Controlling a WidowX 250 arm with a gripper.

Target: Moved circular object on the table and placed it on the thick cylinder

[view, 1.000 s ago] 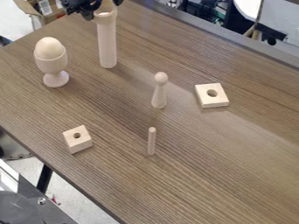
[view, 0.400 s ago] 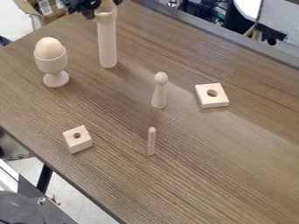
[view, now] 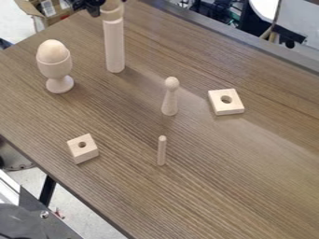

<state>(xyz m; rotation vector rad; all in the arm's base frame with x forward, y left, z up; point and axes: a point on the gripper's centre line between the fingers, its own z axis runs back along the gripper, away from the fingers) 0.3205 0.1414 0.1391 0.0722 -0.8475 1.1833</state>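
In the camera view, the pincer (view: 100, 6) is at the top edge, right by the round wooden piece (view: 112, 9). Whether it is spread or pinching that piece, I cannot tell. The round piece is close against the pincer, at the upper end of the thick cylinder (view: 114, 46), which stands upright on the desk (view: 243, 186) directly below the pincer. Whether the piece bears fully on the cylinder or sits a hair above it, I cannot tell either.

The step in hand looks like seating and letting go. To do it well, line up the middle of the piece with the cylinder's axis, keep it level, and ease down until the cylinder carries the weight. Only then should the pincer part, evenly on both sides, and rise straight up; a sideways drag could tip the tall cylinder, which has a narrow foot.

Down and to the left of the pincer is the cup with the egg (view: 56, 63), near enough to call for care if the arm swings that way. The knobbed peg (view: 170, 98) stands farther off, down and to the right of the pincer, well apart from the placing.
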